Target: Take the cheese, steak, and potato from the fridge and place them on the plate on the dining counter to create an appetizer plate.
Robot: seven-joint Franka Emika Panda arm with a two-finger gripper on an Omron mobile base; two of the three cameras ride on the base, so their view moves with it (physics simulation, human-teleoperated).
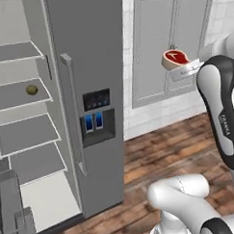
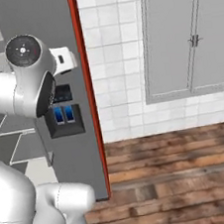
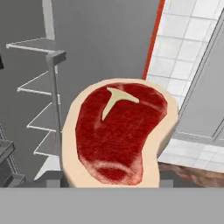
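— Hand view put the steak (image 3: 120, 131) right up against the camera, didn't it? What was the gripper (image 1: 181, 64) doing?

— It was pinching the steak. The slab sat between the fingers with its red face and white mark turned to the lens, and the jaws stood fairly wide, set across the slab rather than closed to nothing. From the left base view the meat hung in mid-air at the end of the arm, in front of the grey wall cabinet (image 1: 171, 44), well clear of the fridge (image 1: 89, 91).

— How did it look to handle?

— By its look, light, flat and fairly stiff; it kept its shape with no droop past the fingers. The pale fat rim looked like the smoothest part, so a hold across the broad middle seemed safer than one at the rim. A slip seemed the main risk if the arm swung hard.

— And the other foods?

— The potato (image 1: 31, 89) lay on a middle shelf of the open fridge, near that shelf's front edge and toward its right corner. The cheese could not be made out.

— The plate?

— Neither it nor the dining counter could be made out from there, so the carry seemed to lie ahead.
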